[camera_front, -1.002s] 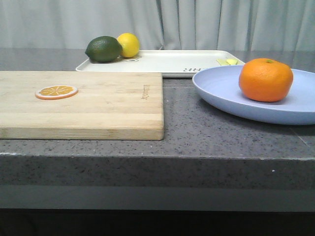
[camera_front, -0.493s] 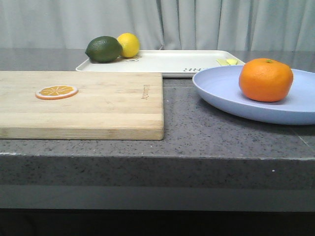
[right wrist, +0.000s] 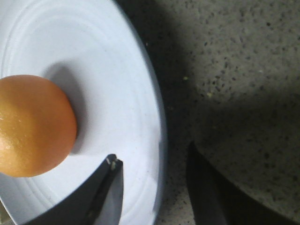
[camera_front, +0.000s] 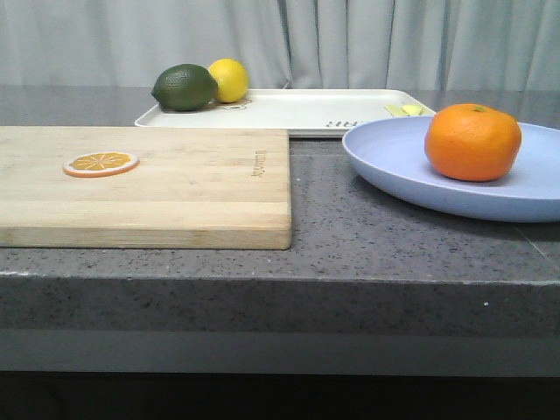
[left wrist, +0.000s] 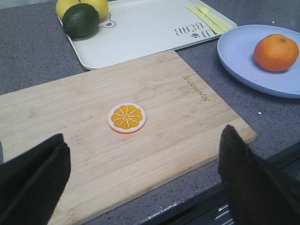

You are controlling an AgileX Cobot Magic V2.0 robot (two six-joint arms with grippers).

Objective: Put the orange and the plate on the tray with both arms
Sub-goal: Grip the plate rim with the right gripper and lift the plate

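1. Nothing moved across the earlier front shots, as far as can be told: same layout on the counter, no arm in the front view at any point.
2. Right gripper [right wrist: 152, 187]: spread open, straddling the rim of the plate [right wrist: 117, 84], one finger over the plate's inside, the other over bare countertop [right wrist: 234, 70]. Not pinching yet, looks poised for a rim grab.
3. Left gripper [left wrist: 140, 180]: also spread wide, holding nothing, hovering above the near edge of the cutting board [left wrist: 93, 140], with the orange slice [left wrist: 126, 117] lying on the board between the fingers in that view.
4. Orange [camera_front: 472, 142] sitting on the plate [camera_front: 394, 157], right side of the counter, plate just in front of the tray [camera_front: 297, 109] and not on it.
5. Tray at the back, holding a lime [camera_front: 184, 87] and lemon [camera_front: 228, 80] at its left end and something small and yellow [camera_front: 404, 110] at the right; middle looks free.
6. Handling guess: plate probably stiff and light, smooth, shallow, so best pinched at the rim and kept level. Orange round and loose, likely to roll on any tilt. Firm enough for a grip across its widest part.
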